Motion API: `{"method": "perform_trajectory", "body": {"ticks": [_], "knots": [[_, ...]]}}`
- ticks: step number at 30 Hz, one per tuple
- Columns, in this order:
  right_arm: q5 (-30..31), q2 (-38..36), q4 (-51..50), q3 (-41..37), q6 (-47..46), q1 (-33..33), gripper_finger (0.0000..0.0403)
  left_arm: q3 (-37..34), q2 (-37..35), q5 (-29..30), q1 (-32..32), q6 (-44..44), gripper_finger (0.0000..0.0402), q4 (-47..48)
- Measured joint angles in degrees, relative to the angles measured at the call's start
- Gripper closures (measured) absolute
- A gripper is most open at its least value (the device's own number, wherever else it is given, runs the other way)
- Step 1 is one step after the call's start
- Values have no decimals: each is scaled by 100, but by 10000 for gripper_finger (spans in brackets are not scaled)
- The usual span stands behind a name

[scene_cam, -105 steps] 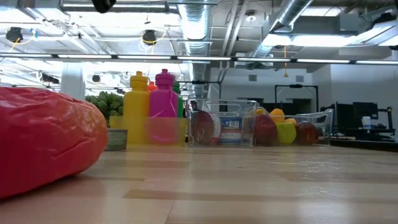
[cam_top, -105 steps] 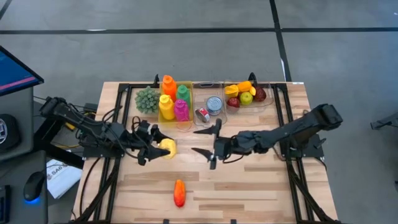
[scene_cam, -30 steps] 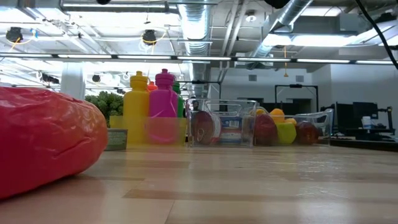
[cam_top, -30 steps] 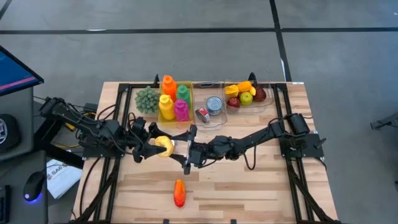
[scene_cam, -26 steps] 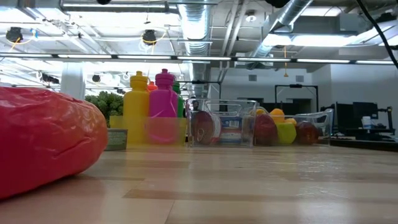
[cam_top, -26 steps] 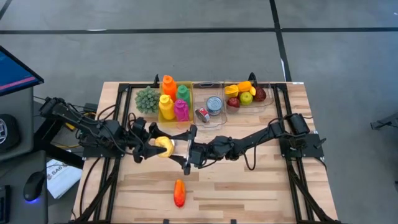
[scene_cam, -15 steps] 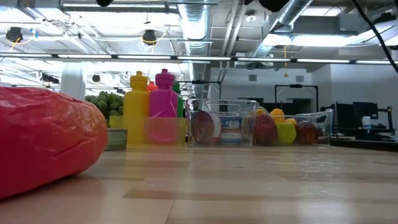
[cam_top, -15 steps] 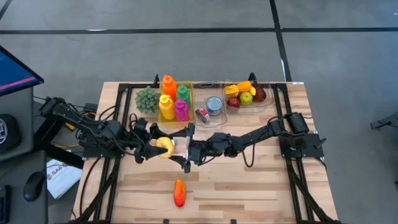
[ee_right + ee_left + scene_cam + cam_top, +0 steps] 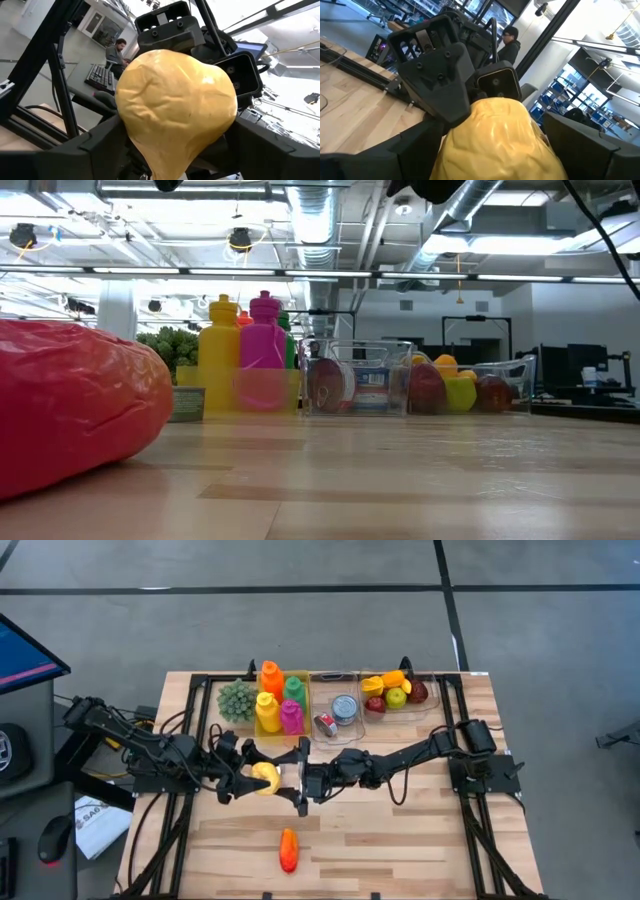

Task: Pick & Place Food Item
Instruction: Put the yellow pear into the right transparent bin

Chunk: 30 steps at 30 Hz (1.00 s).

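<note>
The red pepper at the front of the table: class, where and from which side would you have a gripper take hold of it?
Probably across the middle of the red pepper, coming straight down. It lies flat and alone on the table, long axis running front to back, so jaws closing on its narrow sides should hold. The left gripper holds a yellow item.

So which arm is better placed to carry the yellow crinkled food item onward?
Probably the right: its gripper is open around the yellow crinkled food item, which the left gripper holds.

The yellow food item [image 9: 495, 140] runs off the left wrist picture's edge, hiding where the left gripper [image 9: 247, 777] touches it
</note>
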<state>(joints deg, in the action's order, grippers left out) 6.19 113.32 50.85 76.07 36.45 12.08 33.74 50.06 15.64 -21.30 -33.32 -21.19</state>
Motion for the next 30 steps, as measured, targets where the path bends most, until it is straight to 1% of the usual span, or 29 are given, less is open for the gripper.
{"method": "perform_trajectory", "body": {"ticks": [3,11,14,22,26,30], "knots": [[-13,-2,-2,0,2,2,112,-1,-2,0,0,-11,69,0],[-19,-2,-2,7,-1,7,112,-9,-113,-127,9,0,69,7],[-24,-3,5,11,0,11,112,-9,-146,-345,11,7,69,18],[-4,-9,16,9,0,25,112,-9,-147,-357,39,6,69,-11],[127,-48,59,11,17,46,112,-11,-338,-443,46,18,69,53],[155,-198,-72,7,2,119,112,11,-695,-498,39,342,69,226]]}}
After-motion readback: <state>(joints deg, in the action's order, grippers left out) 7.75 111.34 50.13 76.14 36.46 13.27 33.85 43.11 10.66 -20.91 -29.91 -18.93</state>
